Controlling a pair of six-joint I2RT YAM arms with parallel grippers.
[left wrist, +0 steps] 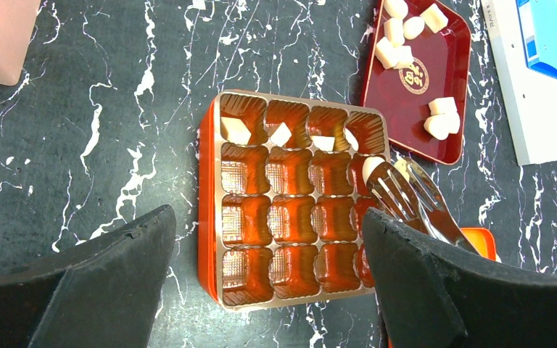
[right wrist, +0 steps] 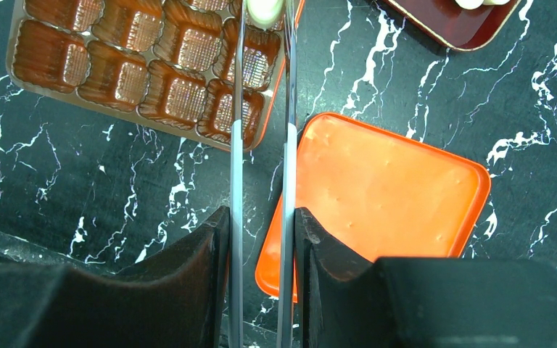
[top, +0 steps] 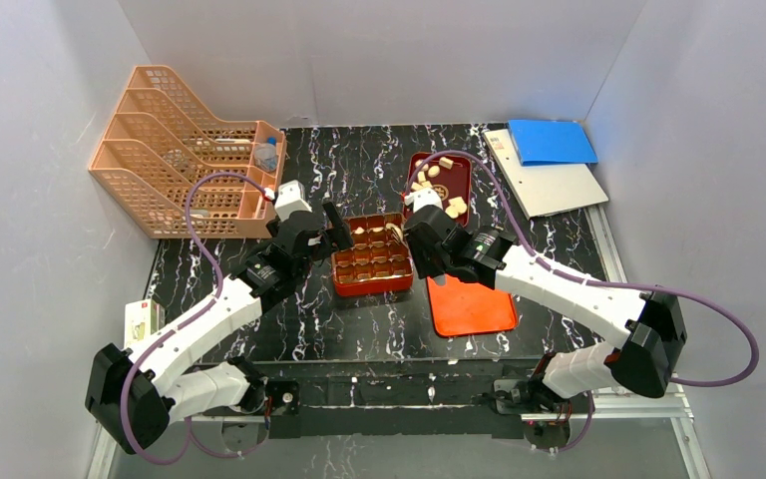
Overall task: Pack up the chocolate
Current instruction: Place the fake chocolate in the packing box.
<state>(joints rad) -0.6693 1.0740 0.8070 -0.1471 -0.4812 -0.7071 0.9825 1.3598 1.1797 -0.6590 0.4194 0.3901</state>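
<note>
Black marbled surface (top: 359,170), orange-red box (left wrist: 204,217) at centre, dark red tray (left wrist: 450,65) nearer the far edge holding loose chocolate (left wrist: 441,125), left end effector (left wrist: 265,214) gaping over the box, right end effector (right wrist: 261,214) clamping tongs (right wrist: 237,109) pinching one piece (left wrist: 372,167) at the box's right edge

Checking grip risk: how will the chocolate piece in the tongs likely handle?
The chocolate piece looks rounded and smooth, so it may slip or roll once released. Probably light: the thin metal tongs hold it at their tips.
</note>
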